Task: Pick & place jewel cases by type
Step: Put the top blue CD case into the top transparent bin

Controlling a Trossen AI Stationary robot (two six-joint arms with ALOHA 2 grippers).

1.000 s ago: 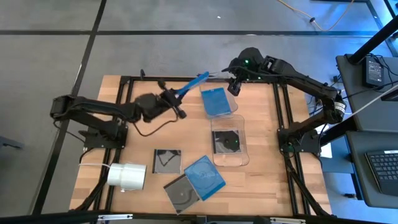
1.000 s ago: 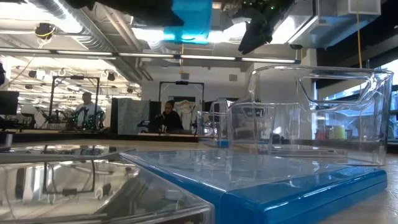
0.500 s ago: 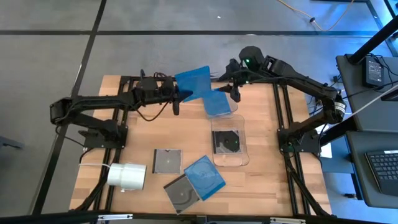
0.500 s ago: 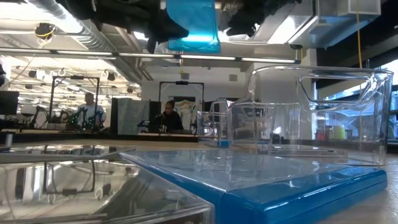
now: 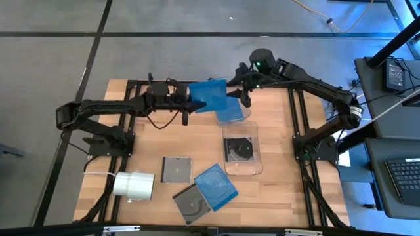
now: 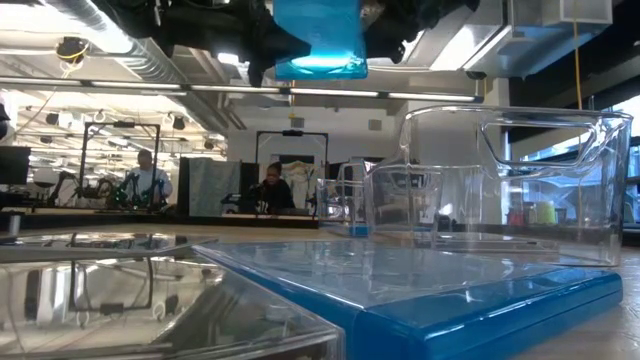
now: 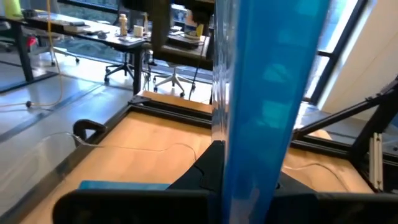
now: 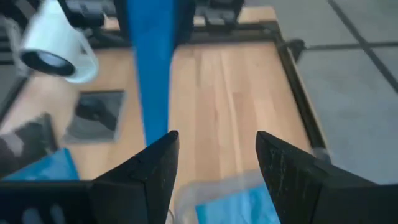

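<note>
At the near edge of the table (image 5: 275, 196) a dark case (image 5: 191, 203) lies partly under a blue case (image 5: 216, 185), the two overlapping; this blue one fills the bottom of the low view (image 6: 420, 290). Toward the near left corner lies a white roll (image 5: 134, 185) on its side, and just beside it, toward the middle, a grey case (image 5: 176, 170) lies flat by itself. Farther in, right of centre, a clear bin (image 5: 242, 149) holds a dark case with its disc (image 5: 240, 150) showing. Beyond that, a second clear bin (image 5: 244, 113) near the far edge holds a blue case (image 5: 231, 111) lying flat. Above that far bin, up off the table, my left gripper (image 5: 187, 103) is clamped tight on one edge of another blue case (image 5: 209, 96), which hangs in the air (in my left wrist view it stands edge-on (image 7: 267, 99) right in front of the lens). My right gripper (image 5: 241, 88) is at the far edge of the table, just beside the free side of that held case, its fingers (image 8: 155, 158) spread wide and gripping nothing; the blue case shows beyond them as a narrow upright band (image 8: 152, 68), near the left finger but whether it touches I cannot tell.
</note>
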